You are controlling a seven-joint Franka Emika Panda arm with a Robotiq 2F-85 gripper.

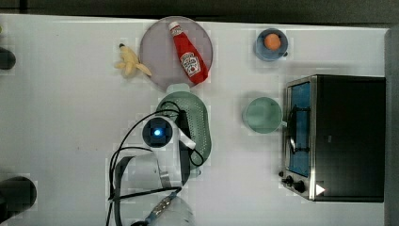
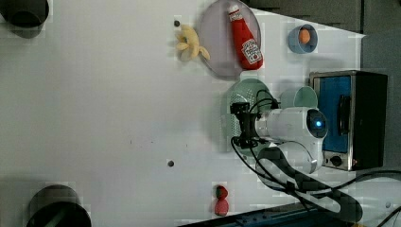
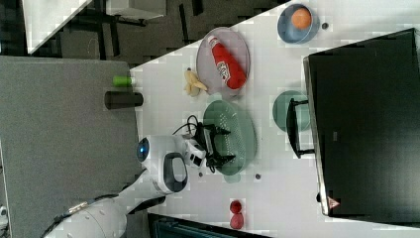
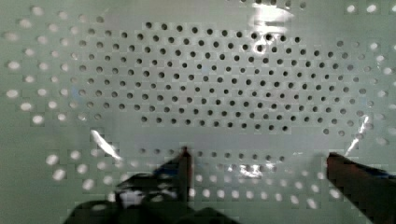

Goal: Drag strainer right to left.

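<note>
I have jaws spread wide, down inside strainer [image 1: 197, 123]. Strainer sits mid-counter, touching plate [image 1: 160, 52], apart from cup [image 1: 262, 115]. Nothing gripped. I judge drag barely begun; most travel left.

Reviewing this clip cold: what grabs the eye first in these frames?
The white arm reaching over the mint-green strainer at mid-table, its open gripper down inside the perforated bowl. Next, the red ketchup bottle lying on the lilac plate just beyond the strainer. Then the black-and-silver toaster oven at the top view's right.
</note>
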